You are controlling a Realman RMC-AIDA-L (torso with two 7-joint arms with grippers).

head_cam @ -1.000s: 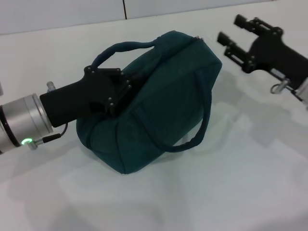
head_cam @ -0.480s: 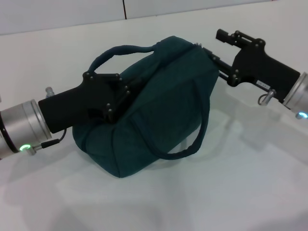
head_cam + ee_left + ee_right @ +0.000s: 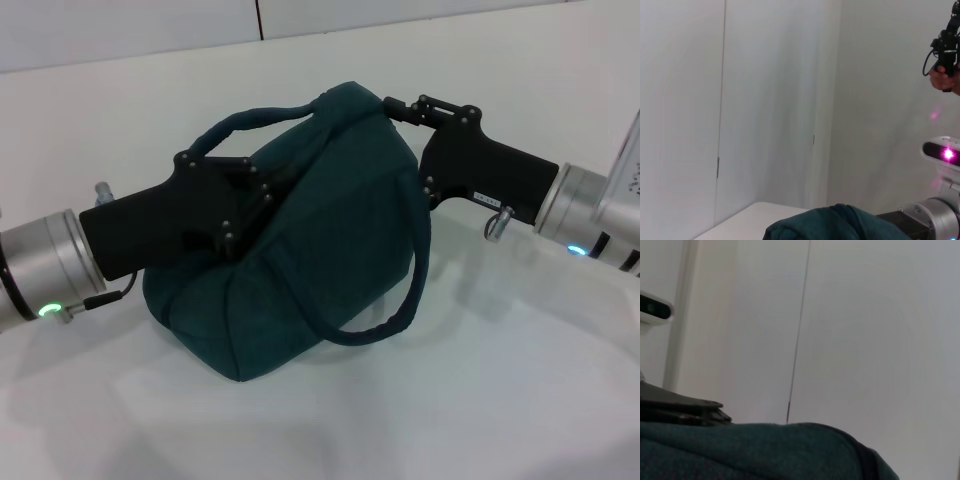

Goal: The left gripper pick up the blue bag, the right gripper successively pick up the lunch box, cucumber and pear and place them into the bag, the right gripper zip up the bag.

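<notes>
Bag: the blue bag [image 3: 320, 230], dark teal in colour, sits bulging on the white table [image 3: 500, 400], tipped a little toward the robot's left, near the table's middle.
Handles: one strap [image 3: 250, 115] arches over the top; the other [image 3: 400, 310] hangs down the near side.
Left gripper: the left gripper [image 3: 245, 195] is clamped on the bag's upper left side, fabric bunched between its fingers.
Right gripper: the right gripper [image 3: 395, 108] reaches in at the top right end of the bag, fingertips against the top seam; how far they are closed I cannot tell.
Wrist views: both show teal fabric [image 3: 840, 225] [image 3: 750, 450] under pale wall.
</notes>
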